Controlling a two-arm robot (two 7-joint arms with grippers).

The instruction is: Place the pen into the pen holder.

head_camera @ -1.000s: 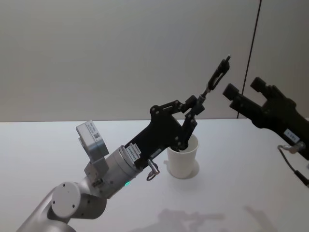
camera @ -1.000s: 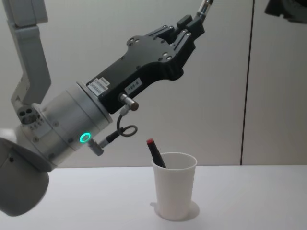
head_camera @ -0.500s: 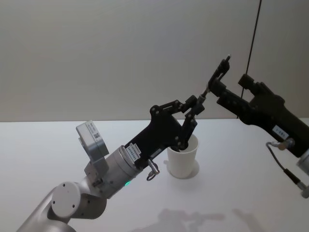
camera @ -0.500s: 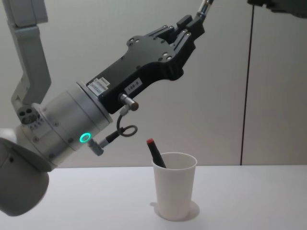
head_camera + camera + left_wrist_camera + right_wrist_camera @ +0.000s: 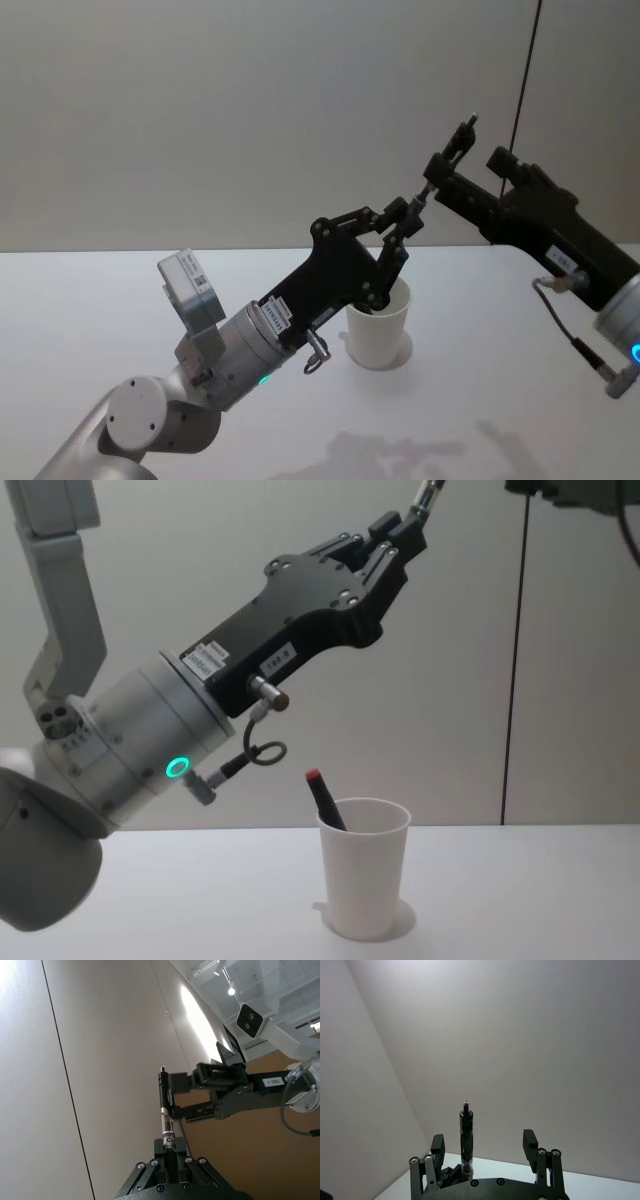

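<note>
Moved in since a second ago: right gripper (image 5: pixel 447 180), fingers spread wide around the pen (image 5: pixel 447 165), not yet closed. Held up from below in the clamped left gripper (image 5: pixel 401 212), long axis slanting away above the pen holder (image 5: pixel 380 330).

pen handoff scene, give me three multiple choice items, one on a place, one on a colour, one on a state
1. Where is the pen holder?
A. on the table under the left arm
B. in the right end effector
C. on the floor

2. What colour is the cap of the marker already in the cup?
A. blue
B. red
C. green

3. How does the left end effector stand?
A. open, empty
B. shut on the pen
C. shut on the cup

Answers: 1 A, it stands on the white table. 2 B, a red tip shows above the rim. 3 B, its fingers clamp the pen's lower end, while the right end effector is open around it.
</note>
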